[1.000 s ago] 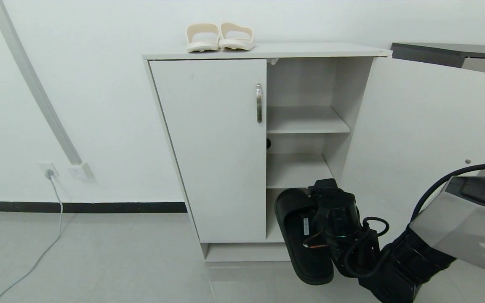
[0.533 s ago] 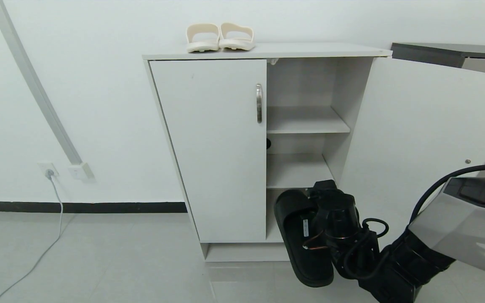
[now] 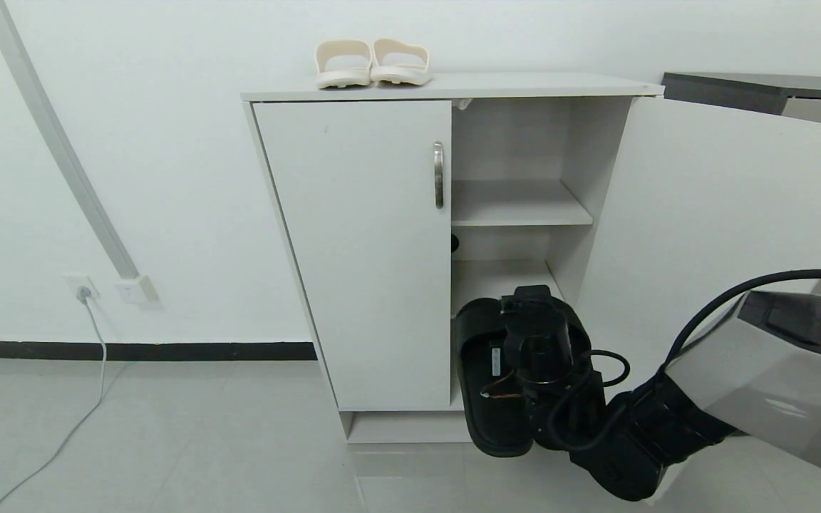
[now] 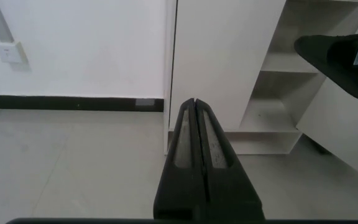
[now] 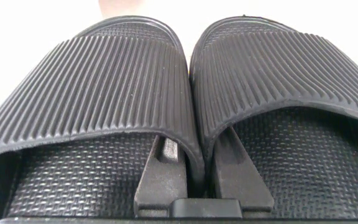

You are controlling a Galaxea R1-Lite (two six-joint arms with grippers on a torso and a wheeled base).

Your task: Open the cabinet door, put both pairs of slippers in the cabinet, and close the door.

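A white cabinet (image 3: 353, 256) stands against the wall with its right door (image 3: 710, 235) swung open and its left door shut. My right gripper (image 3: 517, 328) is shut on a pair of black slippers (image 3: 485, 377), held on edge at the opening of the lowest compartment. In the right wrist view both ribbed straps (image 5: 191, 99) are pinched together between the fingers (image 5: 163, 177). A cream pair of slippers (image 3: 372, 63) rests on the cabinet top. My left gripper (image 4: 194, 109) is shut and empty, low over the floor in front of the cabinet (image 4: 229, 62), with the black slippers (image 4: 347, 56) off to one side.
Two bare shelves (image 3: 517, 206) sit above the lowest compartment. A grey-topped unit (image 3: 774, 89) stands behind the open door. A wall socket with a cable (image 3: 83, 292) and a slanted conduit (image 3: 54, 142) are on the left wall. Bare tiled floor (image 3: 168, 442) lies left of the cabinet.
My right arm has carried the black slippers up and to the left, closer into the cabinet's lowest opening. The cream pair and the doors stay as they were.
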